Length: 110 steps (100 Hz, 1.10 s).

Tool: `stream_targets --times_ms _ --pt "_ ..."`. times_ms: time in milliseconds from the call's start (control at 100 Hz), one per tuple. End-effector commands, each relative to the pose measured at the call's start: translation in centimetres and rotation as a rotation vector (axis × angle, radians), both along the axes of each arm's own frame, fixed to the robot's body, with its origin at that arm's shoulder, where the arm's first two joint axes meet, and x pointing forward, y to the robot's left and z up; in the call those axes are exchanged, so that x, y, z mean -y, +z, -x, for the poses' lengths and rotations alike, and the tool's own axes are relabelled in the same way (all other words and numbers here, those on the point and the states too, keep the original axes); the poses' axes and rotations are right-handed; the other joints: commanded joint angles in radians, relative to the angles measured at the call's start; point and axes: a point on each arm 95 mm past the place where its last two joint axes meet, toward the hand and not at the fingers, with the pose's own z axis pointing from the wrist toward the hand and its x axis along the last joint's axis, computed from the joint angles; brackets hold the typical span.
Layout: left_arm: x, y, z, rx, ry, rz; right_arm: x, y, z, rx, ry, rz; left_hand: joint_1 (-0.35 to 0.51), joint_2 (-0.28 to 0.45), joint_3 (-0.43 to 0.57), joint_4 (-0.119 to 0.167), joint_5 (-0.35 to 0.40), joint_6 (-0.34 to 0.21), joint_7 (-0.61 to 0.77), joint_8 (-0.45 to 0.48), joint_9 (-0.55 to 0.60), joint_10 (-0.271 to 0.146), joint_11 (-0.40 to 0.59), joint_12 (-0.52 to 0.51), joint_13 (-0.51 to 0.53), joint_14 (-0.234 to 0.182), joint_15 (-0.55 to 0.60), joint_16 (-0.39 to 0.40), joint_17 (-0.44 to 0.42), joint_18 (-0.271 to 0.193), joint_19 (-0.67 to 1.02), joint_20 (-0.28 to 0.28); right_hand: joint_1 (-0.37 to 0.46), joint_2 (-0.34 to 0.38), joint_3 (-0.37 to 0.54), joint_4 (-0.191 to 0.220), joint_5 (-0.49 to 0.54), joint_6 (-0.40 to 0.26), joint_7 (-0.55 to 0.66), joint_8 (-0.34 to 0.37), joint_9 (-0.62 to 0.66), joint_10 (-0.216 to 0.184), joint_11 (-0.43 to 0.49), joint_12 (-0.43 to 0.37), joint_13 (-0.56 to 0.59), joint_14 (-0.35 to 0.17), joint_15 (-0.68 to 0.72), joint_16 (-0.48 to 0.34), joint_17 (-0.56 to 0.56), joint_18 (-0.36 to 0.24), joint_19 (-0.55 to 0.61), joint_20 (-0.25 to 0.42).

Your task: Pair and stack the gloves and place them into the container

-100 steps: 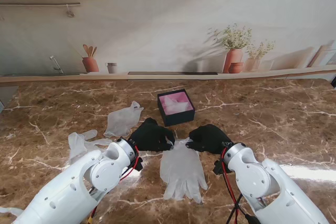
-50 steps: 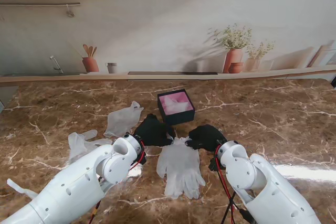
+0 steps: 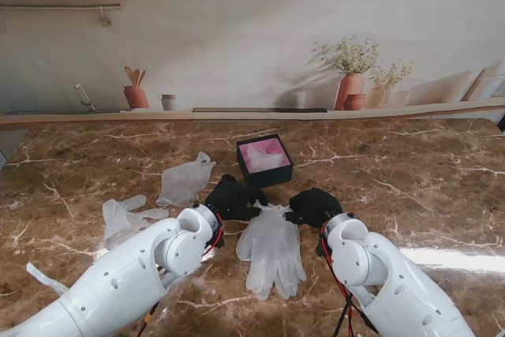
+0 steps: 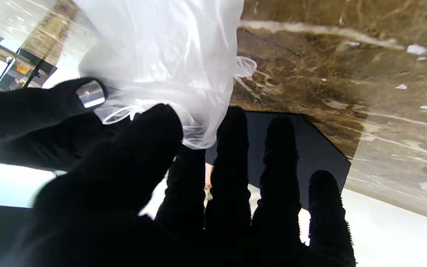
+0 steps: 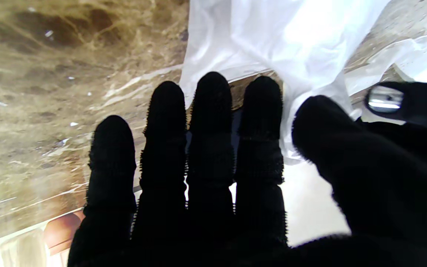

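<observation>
Both hands (image 3: 234, 197) (image 3: 312, 206) are opening at the stacked gloves (image 3: 271, 247); container (image 3: 264, 160) just beyond.

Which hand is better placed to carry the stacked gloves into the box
Neither alone, probably. The left hand and right hand are each open at a cuff corner of the stacked gloves. The left sits slightly closer to the box, so it could lead.
</observation>
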Motion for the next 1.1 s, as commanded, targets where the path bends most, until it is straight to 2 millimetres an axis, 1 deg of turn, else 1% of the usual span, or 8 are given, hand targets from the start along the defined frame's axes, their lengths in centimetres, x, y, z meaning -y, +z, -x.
stream_targets --times_ms 0,70,190,500,580,660,960,1090 --pt "-0.2 0.0 0.4 0.004 0.006 0.002 0.4 -0.6 0.4 -0.019 -0.02 0.026 -0.047 0.031 0.046 0.043 -0.058 0.027 -0.057 -0.013 -0.09 -0.009 -0.028 -0.043 -0.065 -0.015 -0.051 -0.035 -0.024 -0.031 -0.03 -0.018 -0.056 -0.018 -0.033 0.023 -0.068 0.001 -0.064 -0.053 -0.044 -0.023 -0.048 -0.036 -0.01 -0.027 -0.06 -0.034 -0.015 -0.016 -0.041 -0.04" --pt "-0.6 0.3 0.6 0.0 0.006 -0.007 0.5 -0.5 0.6 -0.008 -0.036 0.057 -0.055 0.03 0.027 0.044 -0.124 0.054 -0.138 -0.044 -0.239 0.0 -0.045 -0.074 -0.141 -0.033 -0.124 -0.098 -0.021 -0.044 -0.091 -0.055 -0.107 0.036 -0.102 0.122 -0.144 0.06 -0.375 0.069 -0.177 -0.032 -0.122 -0.087 -0.053 -0.029 -0.14 -0.065 -0.046 -0.022 -0.094 -0.074" --pt "-1.1 0.7 0.9 -0.003 0.012 -0.018 0.8 -0.4 0.8 0.006 -0.064 0.097 -0.065 0.022 0.003 0.043 -0.164 0.075 -0.214 -0.081 -0.381 0.006 -0.07 -0.117 -0.225 -0.05 -0.203 -0.186 -0.018 -0.062 -0.168 -0.097 -0.108 0.035 -0.166 0.132 -0.289 0.108 -0.493 0.056 -0.325 -0.025 -0.165 -0.118 -0.11 -0.033 -0.202 -0.088 -0.084 -0.027 -0.154 -0.094" --pt "-2.4 2.0 2.3 0.026 0.036 0.051 0.1 0.8 0.7 0.094 -0.073 0.157 -0.096 0.048 -0.062 0.047 -0.176 0.081 -0.254 -0.103 -0.461 0.01 -0.08 -0.131 -0.292 -0.062 -0.237 -0.251 -0.006 -0.102 -0.256 -0.162 -0.021 -0.002 -0.35 0.123 -0.534 0.199 -0.653 -0.06 -0.592 0.009 -0.247 -0.284 -0.24 0.033 -0.435 -0.245 -0.092 0.019 -0.271 -0.157" --pt "-2.7 2.7 3.0 0.046 0.04 0.075 -0.5 0.9 0.4 0.078 -0.077 0.193 -0.096 0.05 -0.071 0.047 -0.171 0.078 -0.252 -0.103 -0.458 0.003 -0.082 -0.132 -0.291 -0.067 -0.237 -0.255 -0.005 -0.09 -0.255 -0.165 -0.008 -0.01 -0.464 0.143 -0.557 0.223 -0.658 -0.082 -0.606 0.029 -0.246 -0.319 -0.203 0.053 -0.437 -0.265 -0.04 0.024 -0.229 -0.155" --pt "-3.1 3.3 3.8 0.064 0.047 0.093 -1.2 0.7 0.2 0.064 -0.104 0.253 -0.091 0.066 -0.1 0.049 -0.165 0.074 -0.251 -0.103 -0.454 0.0 -0.089 -0.137 -0.288 -0.072 -0.243 -0.265 -0.009 -0.079 -0.246 -0.164 -0.054 -0.033 -0.437 0.158 -0.553 0.229 -0.648 -0.089 -0.588 0.039 -0.221 -0.323 -0.157 0.049 -0.408 -0.252 -0.006 0.011 -0.18 -0.14" --pt "-4.3 4.1 5.4 0.103 0.113 0.167 -3.4 -1.1 -0.5 0.014 -0.132 0.462 -0.081 0.071 -0.111 0.052 -0.142 0.064 -0.242 -0.099 -0.442 -0.014 -0.098 -0.142 -0.284 -0.093 -0.257 -0.277 -0.014 -0.071 -0.261 -0.17 -0.183 -0.009 -0.364 0.136 -0.588 0.286 -0.648 -0.132 -0.5 0.044 -0.104 -0.247 -0.03 -0.036 -0.057 -0.009 0.081 -0.094 0.032 -0.044" --pt "-4.8 4.5 5.8 0.126 0.129 0.176 -4.1 -1.9 -0.4 -0.035 -0.103 0.494 -0.08 0.073 -0.116 0.052 -0.135 0.063 -0.24 -0.098 -0.437 -0.018 -0.099 -0.144 -0.279 -0.095 -0.259 -0.279 -0.015 -0.069 -0.265 -0.168 -0.142 -0.036 -0.372 0.134 -0.487 0.231 -0.571 -0.13 -0.333 -0.059 0.139 -0.027 0.01 -0.08 0.111 0.085 0.105 -0.099 0.086 -0.012"
